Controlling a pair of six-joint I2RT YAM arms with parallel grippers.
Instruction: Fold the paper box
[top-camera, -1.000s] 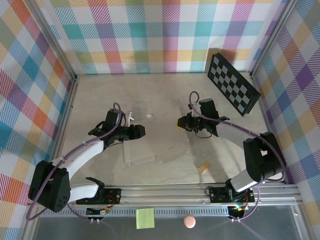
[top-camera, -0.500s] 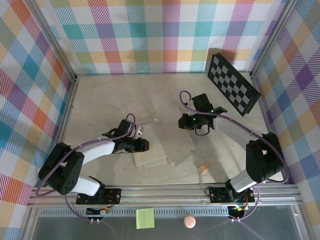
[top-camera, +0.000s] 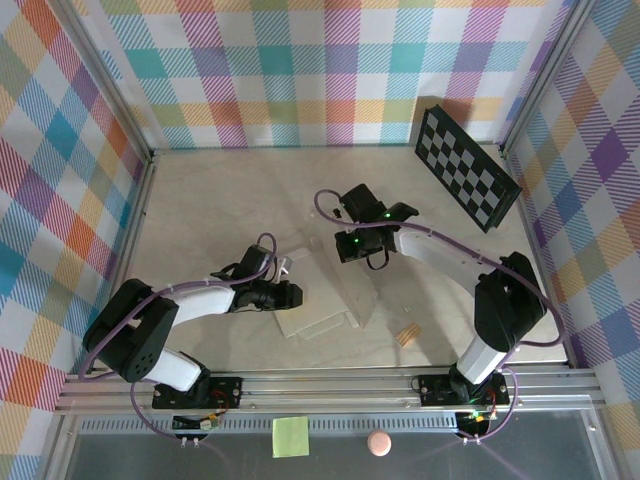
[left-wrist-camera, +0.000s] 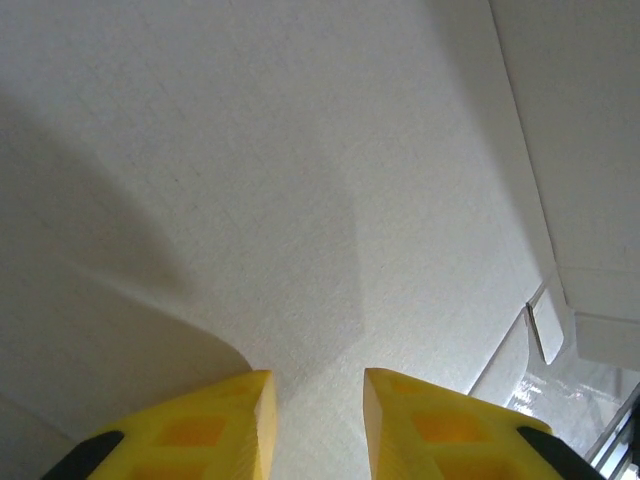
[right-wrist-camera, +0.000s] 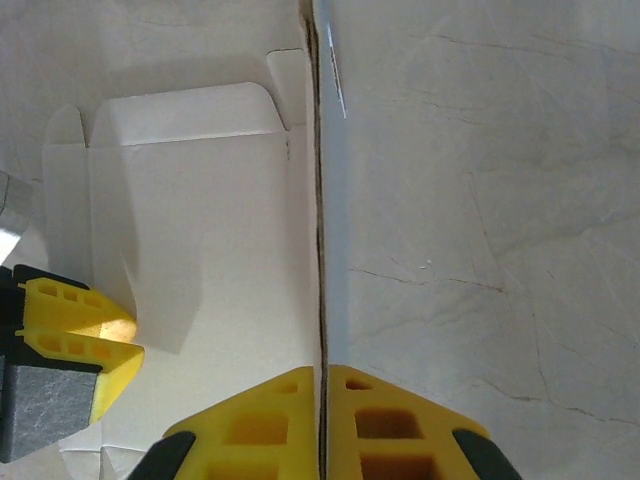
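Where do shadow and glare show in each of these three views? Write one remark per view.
Left wrist view: a broad soft shadow crosses the paper box, and glare whitens the table at lower right. Right wrist view: even light, a faint shadow on the sheet beside the left pincer. Top external view: diffuse light, only soft shadows under the arms.

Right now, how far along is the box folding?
Early. Done: one panel of the box looks raised on its crease. In hand: the right gripper pinches that panel's edge, while the part-shut left gripper sits low over the sheet. Left: the small flaps lie flat, and nothing is closed.
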